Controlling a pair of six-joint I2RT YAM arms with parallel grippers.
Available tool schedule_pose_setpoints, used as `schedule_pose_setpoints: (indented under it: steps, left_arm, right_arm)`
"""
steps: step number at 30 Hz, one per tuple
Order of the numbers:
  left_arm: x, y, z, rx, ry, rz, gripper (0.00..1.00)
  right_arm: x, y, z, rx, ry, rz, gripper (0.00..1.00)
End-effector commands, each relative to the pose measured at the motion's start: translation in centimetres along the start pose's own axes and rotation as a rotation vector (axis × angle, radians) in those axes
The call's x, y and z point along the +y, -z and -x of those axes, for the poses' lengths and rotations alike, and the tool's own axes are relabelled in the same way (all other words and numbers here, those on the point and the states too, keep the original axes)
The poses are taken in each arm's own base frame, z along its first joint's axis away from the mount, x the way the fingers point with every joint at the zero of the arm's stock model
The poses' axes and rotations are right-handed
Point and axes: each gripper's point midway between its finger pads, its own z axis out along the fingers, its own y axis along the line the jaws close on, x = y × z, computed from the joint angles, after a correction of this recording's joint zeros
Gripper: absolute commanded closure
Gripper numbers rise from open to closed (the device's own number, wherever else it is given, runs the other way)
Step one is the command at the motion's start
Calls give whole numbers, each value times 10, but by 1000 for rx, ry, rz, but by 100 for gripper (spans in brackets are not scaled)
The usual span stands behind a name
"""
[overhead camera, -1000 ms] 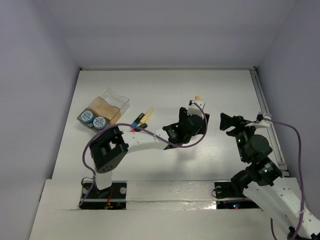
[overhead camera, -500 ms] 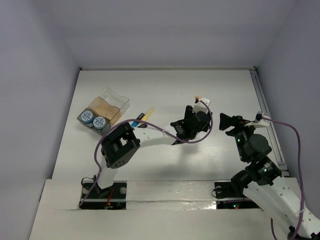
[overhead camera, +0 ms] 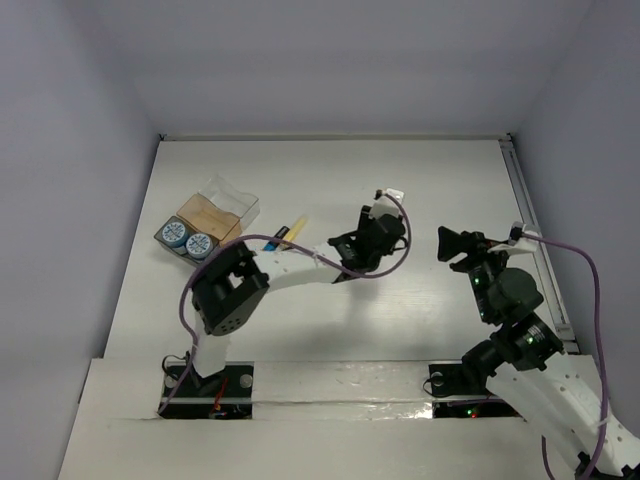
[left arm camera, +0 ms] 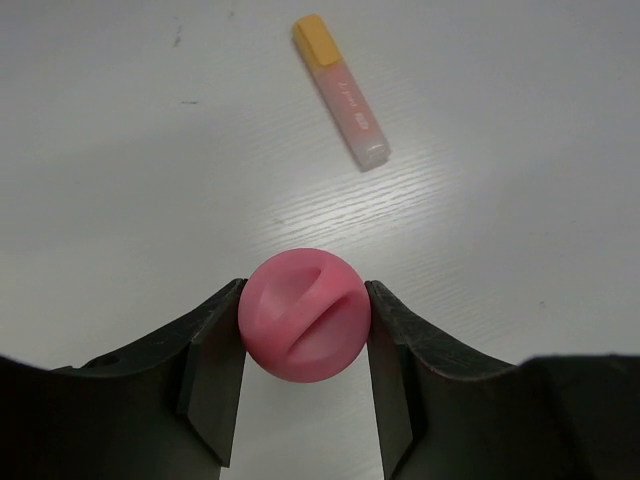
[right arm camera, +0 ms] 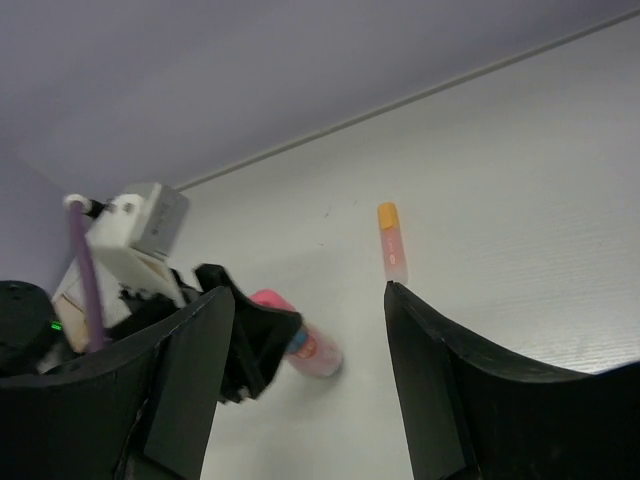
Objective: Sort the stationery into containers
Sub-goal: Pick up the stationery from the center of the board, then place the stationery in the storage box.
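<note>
The left gripper has both fingers clamped on the round end of the pink stick, one pad on each side, so the body reaches out past the fingertips toward the table. In the right wrist view the stick slants down out of the jaws. I cannot tell whether its far end touches the surface or sits just off it. Holding it by the end looks sensible to me, since it leaves the body free to be lowered lengthwise into a box.

The orange-pink tube lies flat at about 12 o'clock from the held stick, well apart from it, with its orange cap at the far end. Nothing touches it, so I take it to be waiting its turn.

From above, the containers sit at roughly 9 o'clock from the left gripper, near the table's left edge. There is the tan-lined box and, adjoining it at 7 o'clock, the smaller box with two blue-and-white discs inside. The highlighters lie between the boxes and the gripper, partly hidden by the arm. My guess is the stick must travel over them, and a low carry could knock them.

The right gripper hovers at 3 o'clock from the left one, fingers spread wide and holding nothing, seemingly kept out of the working arm's way
</note>
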Motion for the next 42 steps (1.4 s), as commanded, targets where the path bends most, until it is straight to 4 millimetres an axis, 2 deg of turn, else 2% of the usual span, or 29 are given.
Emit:
schedule_pose_setpoints:
  steps: [1,3,4,5,6,7,9,10,11,13,14,15,19,24,31,38,42]
  left_arm:
    - [70,48,94,-168,120,106,86]
    - [109,60,111,-182,169,147,86]
    - [149,75,131,-207,221,185,87]
    - [171,79,127,-198,240,216,90]
    - [195,99,142,-238,278,241,90]
    - [233,102,138,-227,305,304,90]
    - [269,117,136,-223,348,357,91]
    - [282,132,140,-236,367,362,91]
    - [314,138,135,-235,394,431,91]
    - [341,151,132,-240,424,467,91]
    - [355,152,124,-223,440,484,91]
    - [384,158,118,-224,479,538,91]
    - [420,155,91,-167,538,581,91]
    - [443,145,57,-84,559,652,91]
    - [440,127,31,-17,590,620,90]
    - [439,112,21,17,610,601,88]
    - [440,101,5,76,626,593,86]
  right_arm:
    - [14,-3,7,-23,-1,57,32]
    - [16,-7,2,1,16,60,32]
    - [18,-8,-2,15,24,65,32]
    - [22,-10,-4,31,31,81,32]
    - [22,-14,-13,66,51,72,32]
    - [24,-15,-16,85,58,79,32]
    - [27,-18,-19,107,67,86,32]
    - [28,-19,-23,122,73,89,32]
    - [30,-19,-24,126,74,99,32]
    - [32,-19,-24,127,74,110,32]
    - [33,-18,-25,129,75,118,32]
    - [33,-18,-25,129,77,122,32]
    - [35,-18,-27,136,80,128,32]
    - [35,-19,-30,150,85,130,32]
    - [37,-19,-30,153,84,139,32]
    - [38,-18,-31,155,85,148,32]
    - [39,-19,-31,159,87,150,32]
